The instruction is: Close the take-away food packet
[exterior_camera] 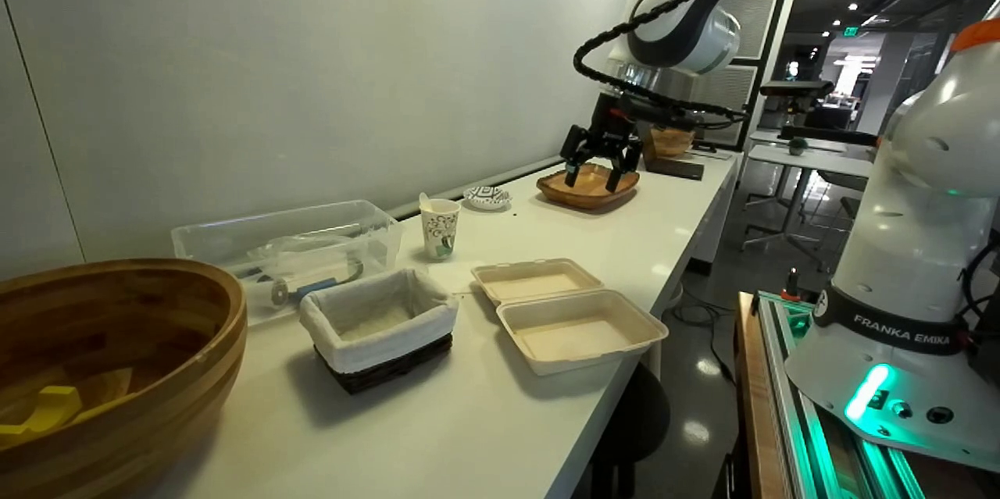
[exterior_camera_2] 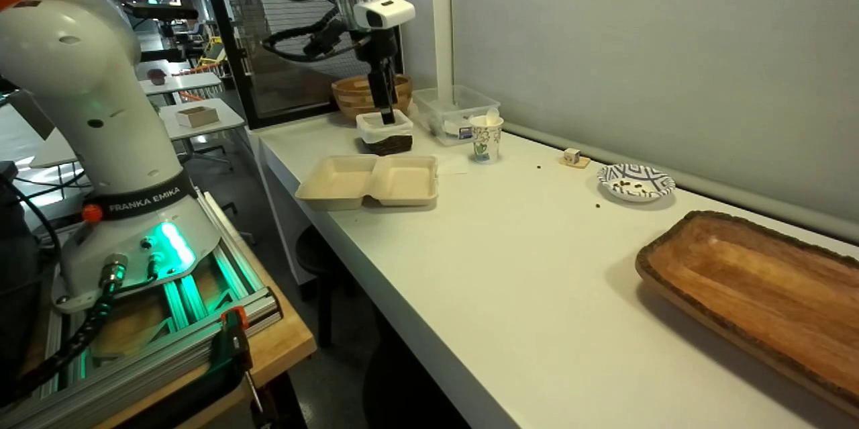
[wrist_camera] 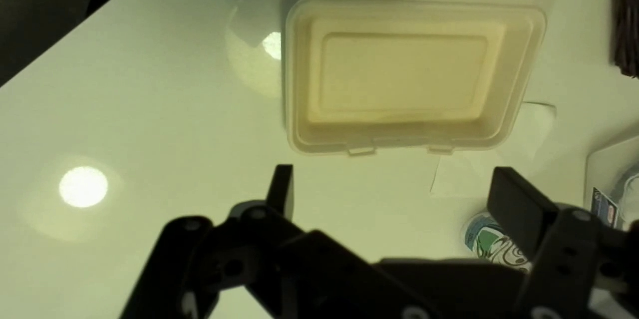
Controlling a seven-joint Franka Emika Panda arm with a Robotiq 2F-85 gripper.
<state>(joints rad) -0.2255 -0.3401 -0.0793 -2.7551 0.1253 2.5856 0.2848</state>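
- At the left of an exterior view we see a large wooden bowl (exterior_camera: 168,421) on the white desk (exterior_camera: 437,440), a yellow piece (exterior_camera: 58,407) inside it.
- By the wall we have a clear plastic tray (exterior_camera: 234,244); we cannot make out all its contents.
- Just in front of that we find a dark woven basket (exterior_camera: 391,336) with a white liner.
- Next we come to a paper cup (exterior_camera: 440,233), upright, then a patterned dish (exterior_camera: 488,204).
- Nearer the desk's front edge we see the take-away food packet (exterior_camera: 580,325) lying unfolded, its two halves side by side, joined along the hinge.
- Farther along we have a wooden tray (exterior_camera: 587,201).
- Over the desk we see the hand (exterior_camera: 592,182) pointing down, fingers well apart; in the wrist view we find the packet just past the fingertips.
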